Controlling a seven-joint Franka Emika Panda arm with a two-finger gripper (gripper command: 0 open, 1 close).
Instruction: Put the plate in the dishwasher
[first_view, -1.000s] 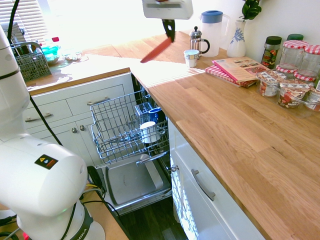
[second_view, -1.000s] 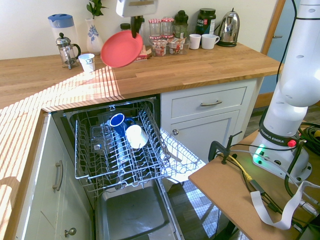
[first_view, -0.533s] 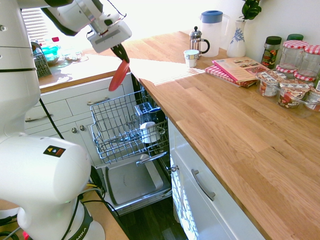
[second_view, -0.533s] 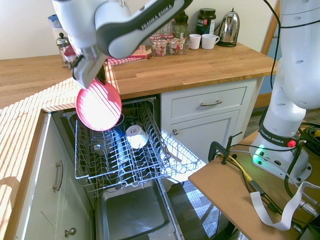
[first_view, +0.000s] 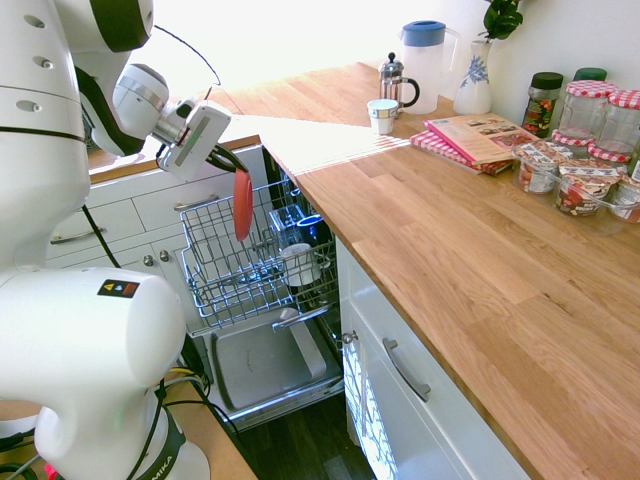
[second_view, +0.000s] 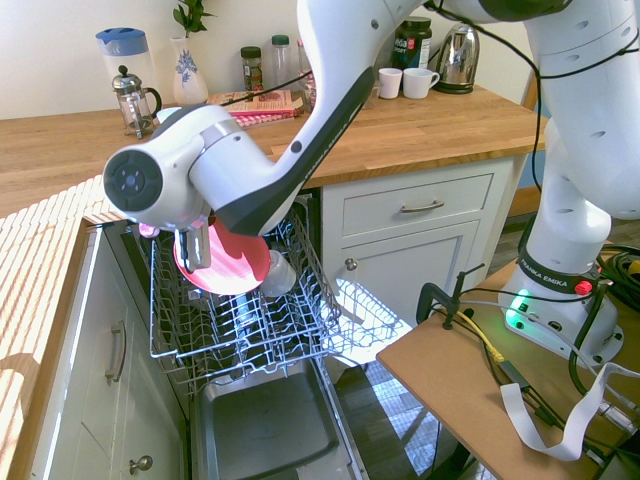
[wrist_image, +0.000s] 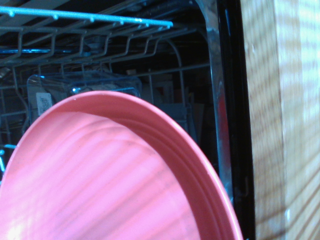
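While the jaws (first_view: 233, 166) stay clamped on the plate's (first_view: 242, 204) upper rim, the plate hangs on edge, nearly upright, over the pulled-out rack (first_view: 225, 262) of the dishwasher (first_view: 262, 362). From the first exterior view it shows almost edge-on, long axis vertical; in the second exterior view its broad face (second_view: 227, 262) is towards the camera. Half a second ago it hung higher, at tabletop level; a second ago it was well above the tabletop (first_view: 470, 250), tilted. In the wrist view the plate (wrist_image: 100, 175) fills the lower frame with rack wires (wrist_image: 90, 20) behind. A white cup (first_view: 297, 264) and blue cup (first_view: 309, 227) sit in the rack just beside it. "FRANKA EMIKA" reads on the arm's base (second_view: 548, 283).
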